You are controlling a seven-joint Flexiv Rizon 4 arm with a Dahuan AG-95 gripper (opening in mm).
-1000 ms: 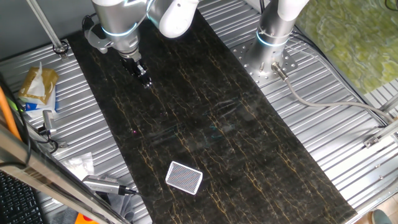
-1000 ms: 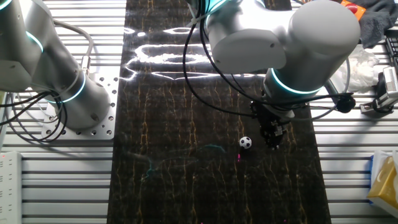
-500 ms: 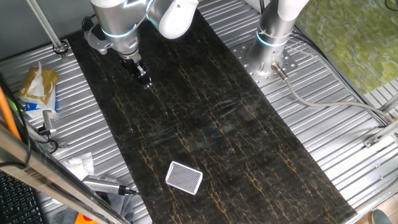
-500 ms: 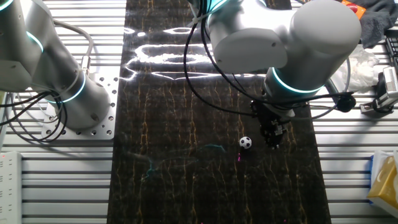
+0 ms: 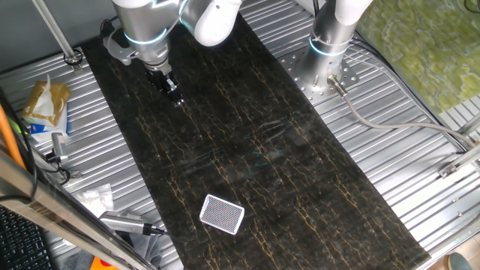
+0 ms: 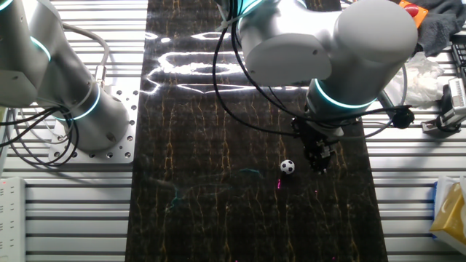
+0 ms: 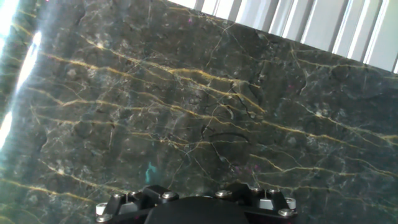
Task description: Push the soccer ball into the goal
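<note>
The small black-and-white soccer ball [image 6: 287, 167] rests on the dark marble strip [image 6: 218, 145]. My gripper [image 6: 319, 163] hangs just to the right of it in that view, a short gap away, with its tip near the surface. Its dark fingers look pressed together and hold nothing. In the first fixed view the gripper [image 5: 174, 94] is at the far end of the strip and the ball is hidden. The goal [image 5: 223, 214], a white-rimmed mesh rectangle, lies flat near the near end of the strip. The hand view shows only marble, the gripper base [image 7: 193, 208] and some of the slatted metal table.
A second robot arm's base [image 5: 327, 67] stands on the metal table beside the strip; it also shows in the other fixed view [image 6: 80, 116]. Packets [image 5: 45, 105] and tools [image 5: 124, 222] lie off the strip's left edge. Cables [image 5: 390, 124] run along the right.
The arm's upper links have shifted slightly. The gripper tip and the ball stay about where they were.
</note>
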